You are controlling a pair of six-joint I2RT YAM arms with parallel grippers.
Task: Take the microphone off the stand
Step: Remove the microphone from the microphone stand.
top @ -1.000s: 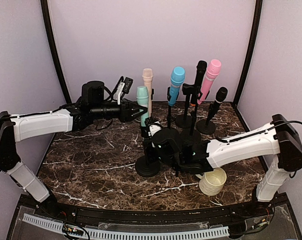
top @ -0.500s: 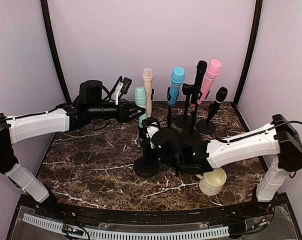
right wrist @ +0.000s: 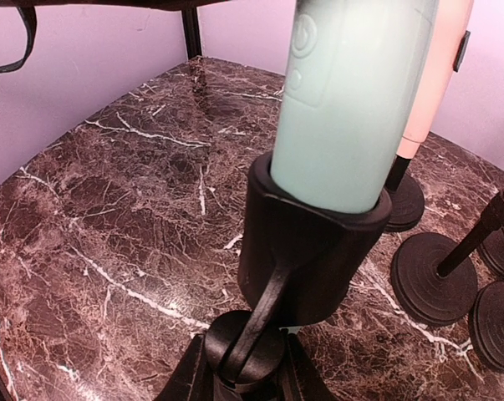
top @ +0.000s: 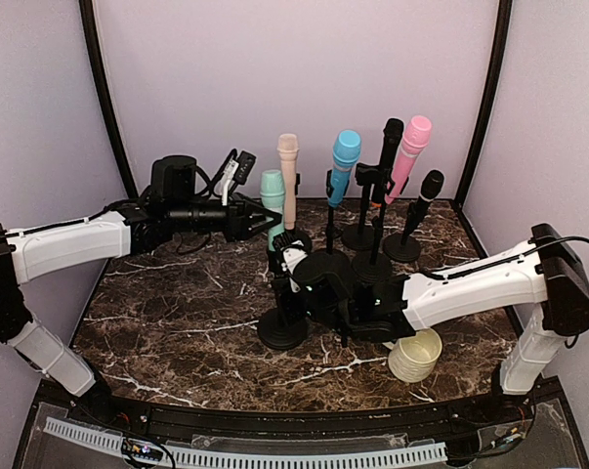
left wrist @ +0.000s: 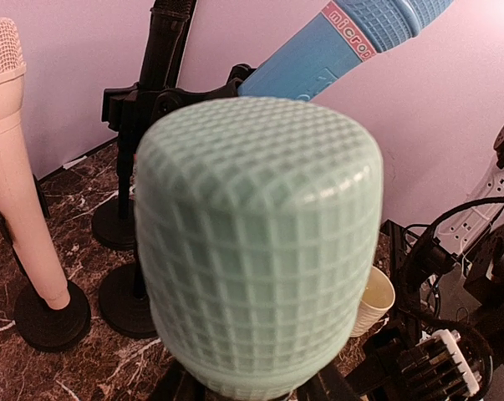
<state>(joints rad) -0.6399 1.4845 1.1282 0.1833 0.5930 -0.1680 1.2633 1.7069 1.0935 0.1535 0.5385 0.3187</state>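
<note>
Mint microphone (left wrist: pixel 256 242): grille of fine square mesh, matt; body smooth, satin plastic. Stand clip (right wrist: pixel 306 242): black plastic, smooth, slight sheen. Tabletop (right wrist: pixel 109 225): dark brown marble-look with white veins, polished. Cup (top: pixel 414 355): cream, ribbed, matt.

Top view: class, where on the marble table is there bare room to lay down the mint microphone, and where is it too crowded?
Bare marble lies front left, between the left arm and the near stand's base. A narrower strip runs along the front edge, from that base to the cup. The back right is crowded with stands.
</note>
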